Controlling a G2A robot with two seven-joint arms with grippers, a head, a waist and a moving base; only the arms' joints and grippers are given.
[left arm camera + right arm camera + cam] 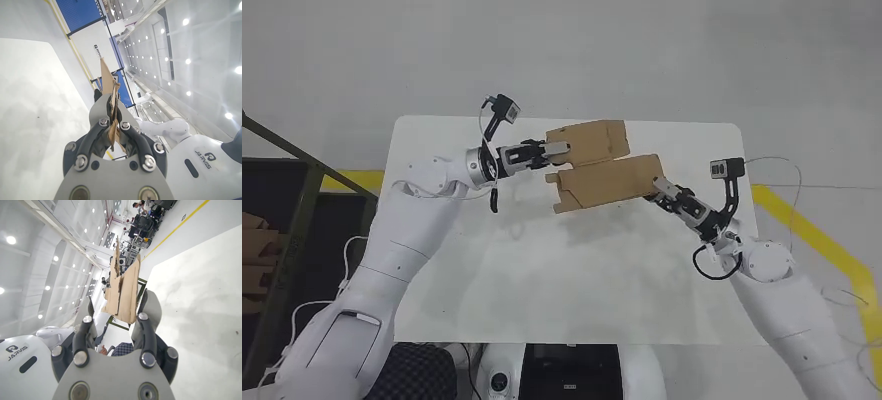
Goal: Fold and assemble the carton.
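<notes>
A flattened brown carton (604, 180) hangs above the far middle of the white table (542, 290), its two panels offset from each other. My left gripper (558, 151) is shut on the carton's left edge; in the left wrist view the cardboard layers (105, 75) are pinched between the pads of that gripper (112, 108). My right gripper (656, 186) is at the carton's right end. In the right wrist view this gripper (120, 303) stands open, with the carton (124, 291) between its spread fingers and close to one finger (151, 306).
The table's near half and right side are bare. A dark rack (282, 230) holding more cardboard stands off the left edge. Yellow floor tape (802, 225) runs past the right side.
</notes>
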